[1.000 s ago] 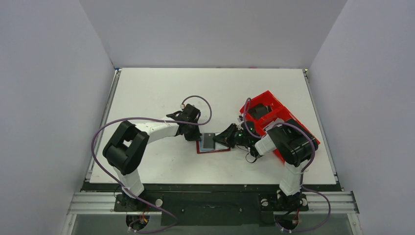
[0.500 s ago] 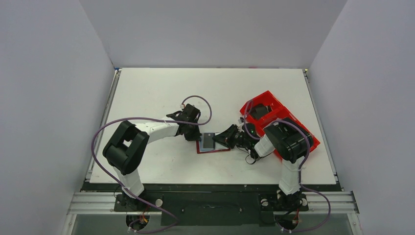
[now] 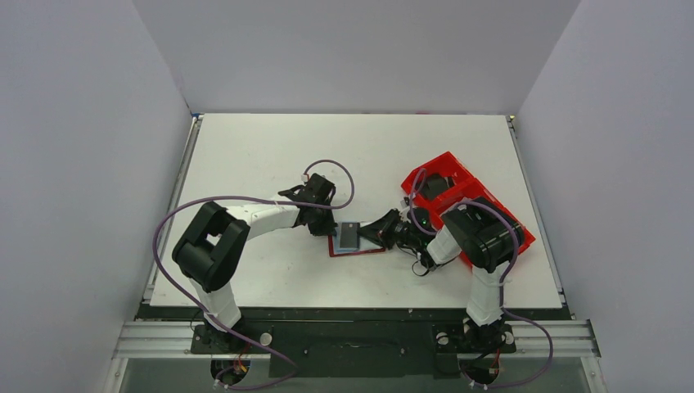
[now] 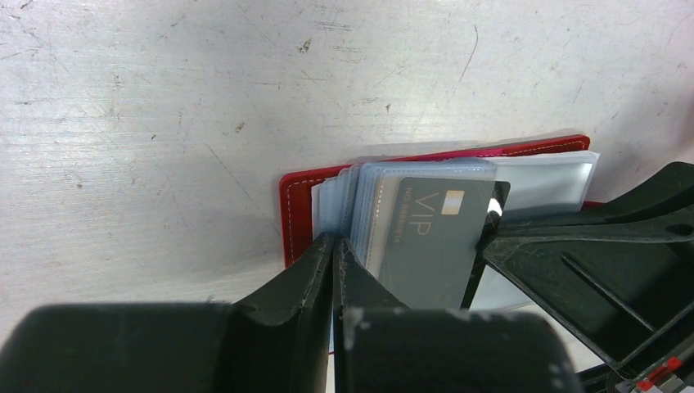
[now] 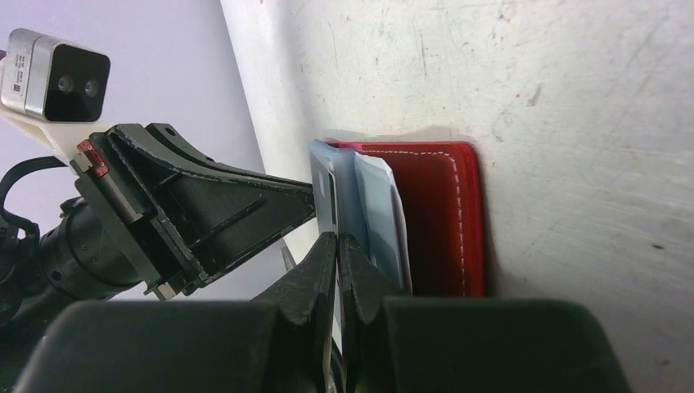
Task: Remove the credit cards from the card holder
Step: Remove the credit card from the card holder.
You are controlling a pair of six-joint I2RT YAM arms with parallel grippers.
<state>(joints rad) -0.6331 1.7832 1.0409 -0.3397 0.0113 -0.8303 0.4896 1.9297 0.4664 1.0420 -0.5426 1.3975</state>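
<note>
The dark-red card holder [image 3: 361,250] lies open on the table between my two grippers. My left gripper [image 4: 334,243] is shut on the holder's clear plastic sleeves at the left side of the card holder [image 4: 296,214]. A grey-blue credit card [image 4: 427,246] marked VIP sticks out of the top sleeve. My right gripper [image 5: 337,239] is shut on the thin edge of this credit card [image 5: 322,190], next to the card holder [image 5: 438,214]. From above, the left gripper [image 3: 329,232] and right gripper [image 3: 367,233] flank the credit card [image 3: 349,236].
A bright red compartment tray [image 3: 447,161] stands at the right, behind my right arm, with dark items inside. The left arm's fingers [image 5: 221,205] reach in close opposite the right ones. White table stretches behind and to the left.
My right gripper's jaws have closed from a small gap onto the card's edge, and its arm has edged slightly toward the holder. The left arm has held still.
</note>
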